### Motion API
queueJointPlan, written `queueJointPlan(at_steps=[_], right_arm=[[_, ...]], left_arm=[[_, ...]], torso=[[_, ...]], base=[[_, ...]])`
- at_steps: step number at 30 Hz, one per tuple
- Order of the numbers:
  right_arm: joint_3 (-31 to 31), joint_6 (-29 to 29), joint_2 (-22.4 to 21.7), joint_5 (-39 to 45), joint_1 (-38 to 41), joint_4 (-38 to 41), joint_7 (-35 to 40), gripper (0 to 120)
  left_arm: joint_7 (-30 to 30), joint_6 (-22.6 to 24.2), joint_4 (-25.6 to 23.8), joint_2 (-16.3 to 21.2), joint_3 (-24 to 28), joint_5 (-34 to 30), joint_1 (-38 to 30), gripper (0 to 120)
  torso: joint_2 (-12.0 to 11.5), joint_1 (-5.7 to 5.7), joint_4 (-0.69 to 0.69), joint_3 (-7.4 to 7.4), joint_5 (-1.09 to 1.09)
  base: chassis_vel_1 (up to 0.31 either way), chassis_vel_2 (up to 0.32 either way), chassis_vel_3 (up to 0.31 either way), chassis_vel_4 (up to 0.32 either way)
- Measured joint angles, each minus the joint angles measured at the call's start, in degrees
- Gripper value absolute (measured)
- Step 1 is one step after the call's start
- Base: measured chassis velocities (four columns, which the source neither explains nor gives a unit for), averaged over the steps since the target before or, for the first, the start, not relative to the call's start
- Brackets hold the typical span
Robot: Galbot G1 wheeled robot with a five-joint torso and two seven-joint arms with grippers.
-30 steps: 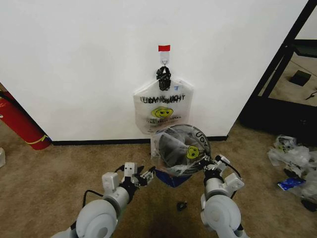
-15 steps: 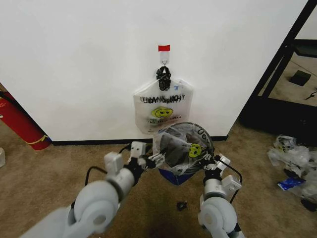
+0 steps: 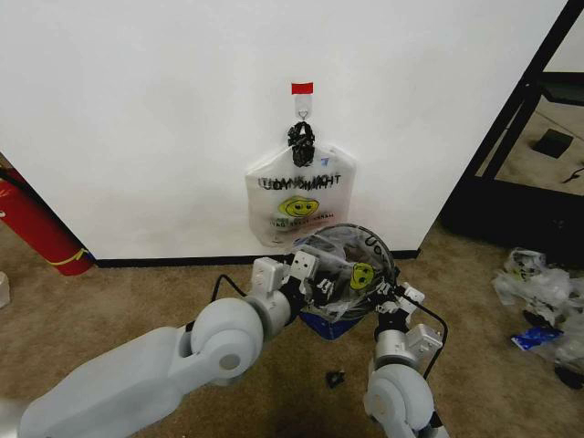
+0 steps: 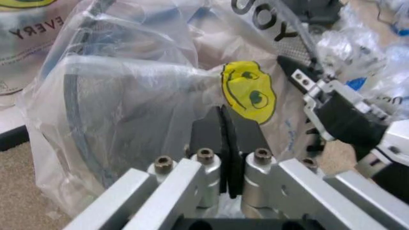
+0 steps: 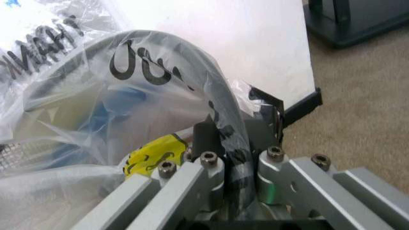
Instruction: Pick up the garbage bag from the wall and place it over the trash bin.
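Two claws at the round black mesh trash bin [image 3: 321,321]: left claw [image 3: 321,289] closed and empty over the thin clear plastic garbage bag [image 3: 351,265] draped over it; right claw [image 3: 381,297] clamps film at the rim. Behind hangs a white smiley bag [image 3: 297,196].

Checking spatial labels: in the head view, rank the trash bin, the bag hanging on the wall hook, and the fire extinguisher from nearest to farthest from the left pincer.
1. Trash bin, right at the left pincer.
2. Hanging bag, on the wall above.
3. Fire extinguisher, far left by the baseboard.
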Motion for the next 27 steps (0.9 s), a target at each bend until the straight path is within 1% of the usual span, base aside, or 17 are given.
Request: queueJointPlan(at_steps=[2, 4, 6, 8, 9, 10, 11, 14, 16, 17, 18, 20, 21, 22, 24, 27], right_arm=[[0.0, 0.3, 0.0, -0.8, -0.1, -0.2, -0.1, 1], [-0.2, 0.9, 0.1, -2.4, -0.2, -0.5, -0.5, 1], [-0.4, 1.2, 0.2, -3.1, -0.2, -0.8, -0.7, 1], [-0.4, 1.3, 0.3, -3.3, -0.2, -0.8, -0.7, 1], [-0.5, 1.5, 0.5, -3.8, -0.2, -1.0, -0.8, 1], [-0.6, 1.5, 0.5, -3.9, -0.2, -1.1, -0.8, 1], [-0.6, 1.6, 0.7, -4.3, -0.1, -1.2, -0.9, 1], [-0.9, 1.9, 1.0, -5.1, -0.2, -1.4, -1.1, 1], [-0.9, 1.9, 1.0, -5.1, -0.2, -1.4, -1.1, 1], [-1.0, 2.1, 1.0, -5.5, -0.2, -1.5, -1.3, 1], [-1.0, 2.1, 1.0, -5.5, -0.2, -1.5, -1.3, 1], [-1.0, 2.3, 1.0, -5.6, -0.3, -1.5, -1.4, 1], [-1.0, 2.4, 1.0, -5.6, -0.3, -1.5, -1.4, 1], [-1.0, 2.4, 1.0, -5.6, -0.3, -1.5, -1.4, 1], [-1.0, 2.5, 0.9, -5.6, -0.3, -1.5, -1.6, 1], [-1.0, 2.6, 0.7, -5.6, -0.3, -1.4, -1.7, 1]], left_arm=[[-0.7, 0.6, 0.8, -0.5, 1.0, -0.7, -1.7, 0], [-2.8, 1.6, 1.8, -1.9, 2.4, -3.7, -4.5, 0], [-4.6, 2.2, 2.9, -3.3, 3.1, -6.4, -6.1, 0], [-5.1, 2.3, 3.3, -3.8, 3.3, -7.2, -6.5, 0], [-6.1, 2.6, 4.5, -5.3, 3.6, -8.6, -7.3, 0], [-6.3, 2.6, 4.8, -5.6, 3.7, -8.8, -7.4, 0], [-6.9, 2.7, 6.0, -7.1, 4.0, -9.5, -8.0, 0], [-7.9, 2.7, 9.0, -10.3, 5.0, -9.8, -9.3, 0], [-8.0, 2.7, 9.4, -10.7, 5.2, -9.8, -9.5, 0], [-8.2, 2.7, 11.0, -12.2, 5.9, -9.8, -10.0, 0], [-8.2, 2.7, 11.5, -12.6, 6.1, -9.8, -10.1, 0], [-8.7, 2.7, 14.2, -15.0, 6.9, -9.7, -10.4, 0], [-8.8, 2.7, 15.3, -15.6, 7.2, -9.5, -10.4, 0], [-8.8, 2.7, 15.3, -15.6, 7.2, -9.5, -10.4, 0], [-8.8, 2.7, 18.8, -17.5, 7.9, -8.3, -10.7, 0], [-8.9, 2.7, 22.7, -18.8, 9.0, -6.7, -11.3, 0]], torso=[[0.0, 0.0, 0.0, 0.0, 0.0], [0.0, 0.0, 0.0, 0.0, 0.0], [0.0, 0.0, -0.01, 0.0, 0.01], [0.0, 0.0, -0.01, 0.0, 0.01], [0.0, 0.0, -0.01, 0.0, 0.0], [0.0, 0.0, -0.01, 0.0, 0.0], [0.0, 0.0, -0.01, 0.0, 0.0], [0.0, 0.0, -0.01, 0.0, 0.01], [0.0, 0.0, -0.01, 0.0, 0.0], [0.0, 0.0, -0.01, 0.0, 0.01], [0.0, 0.0, -0.01, 0.0, 0.01], [0.0, 0.0, -0.01, 0.0, 0.0], [0.0, 0.0, -0.01, 0.0, 0.0], [0.0, 0.0, -0.01, 0.0, 0.0], [0.0, 0.0, -0.02, 0.0, 0.0], [0.0, 0.0, -0.02, 0.0, 0.0]], base=[[0.0, 0.0, 0.0, 0.0], [0.0, 0.0, 0.0, 0.0], [0.0, 0.0, 0.0, 0.0], [0.0, 0.0, 0.0, 0.0], [0.0, 0.0, 0.0, 0.0], [0.0, 0.0, 0.0, 0.0], [0.0, 0.0, 0.0, 0.0], [0.0, 0.0, 0.0, 0.0], [0.0, 0.0, 0.0, 0.0], [0.0, 0.0, 0.0, 0.0], [0.0, 0.0, 0.0, 0.0], [0.0, 0.0, 0.0, 0.0], [0.0, 0.0, 0.0, 0.0], [0.0, 0.0, 0.0, 0.0], [0.0, 0.0, 0.0, 0.0], [0.0, 0.0, 0.0, 0.0]])
